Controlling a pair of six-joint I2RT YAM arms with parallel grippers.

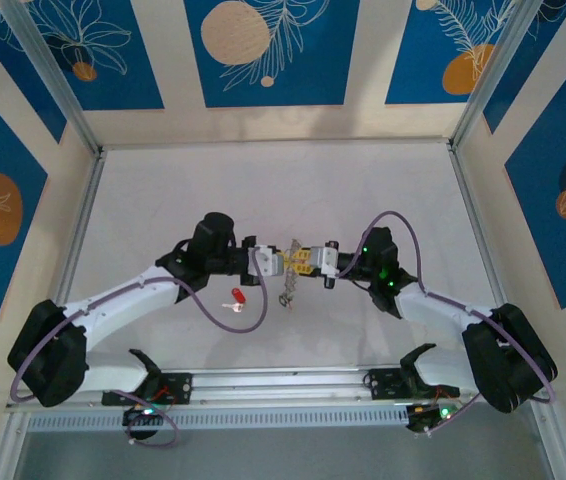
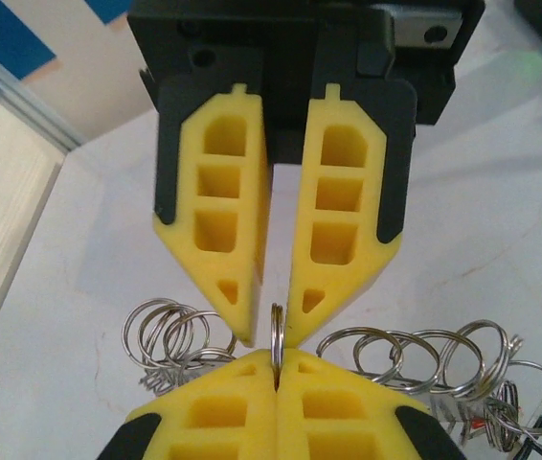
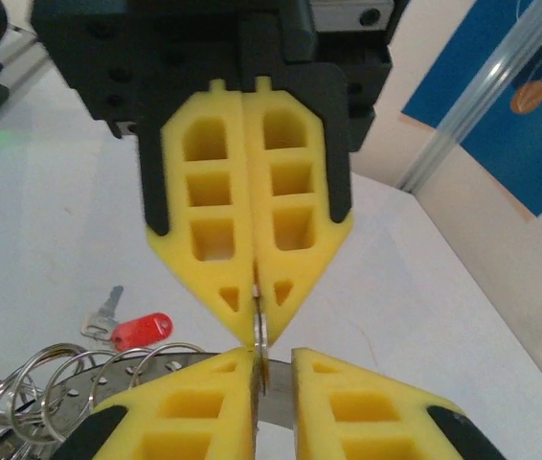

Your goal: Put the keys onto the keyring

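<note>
Left gripper [image 2: 276, 369] clamps the keyring [image 2: 277, 331]; right gripper [image 3: 273, 369] sits slightly apart around it. Handover, I'd say. Next the right must close on the keyring.

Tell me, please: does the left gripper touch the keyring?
Touching. In the left wrist view the left gripper has its jaws shut on the keyring, with no gap at either side.

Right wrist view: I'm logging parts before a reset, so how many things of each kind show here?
Yellow fingers: 4
Red-headed key: 1
Keyring, one chain of linked loops: 1
Total: 6
</note>
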